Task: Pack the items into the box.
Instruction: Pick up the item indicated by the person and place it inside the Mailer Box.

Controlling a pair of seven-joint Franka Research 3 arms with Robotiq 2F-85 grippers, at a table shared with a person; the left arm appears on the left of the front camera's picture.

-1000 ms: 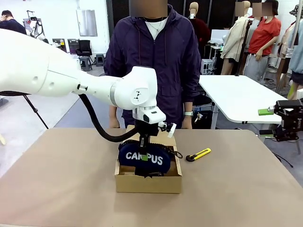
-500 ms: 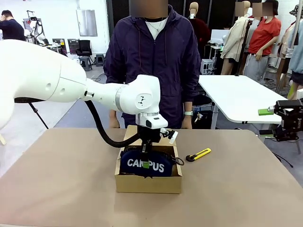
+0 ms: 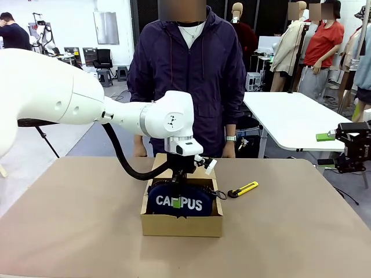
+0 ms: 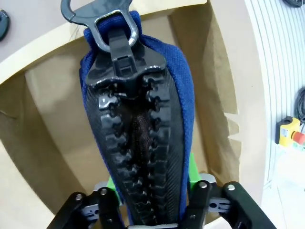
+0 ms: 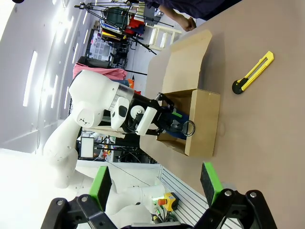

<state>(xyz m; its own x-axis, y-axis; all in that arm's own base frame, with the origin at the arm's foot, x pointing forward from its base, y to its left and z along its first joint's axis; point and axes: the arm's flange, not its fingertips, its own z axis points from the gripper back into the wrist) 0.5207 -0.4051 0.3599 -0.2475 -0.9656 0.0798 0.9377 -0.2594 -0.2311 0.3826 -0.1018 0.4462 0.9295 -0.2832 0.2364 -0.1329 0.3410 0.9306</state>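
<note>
"Left wrist view: your jaws?"
"My left gripper (image 4: pixel 152 179) straddles the CAMPUS pouch (image 4: pixel 138 95) in the box (image 4: pixel 52 109), walls close around; clamped or loose, I cannot tell. My right gripper (image 5: pixel 155 185) gapes, empty."

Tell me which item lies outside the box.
The slim yellow-and-black utility knife, on the table beside the brown cardboard box; the navy CAMPUS pouch sits inside.

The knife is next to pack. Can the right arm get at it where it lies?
Probably yes: the knife lies alone on the table right of the box, nothing over it, and the right tool is open.
</note>
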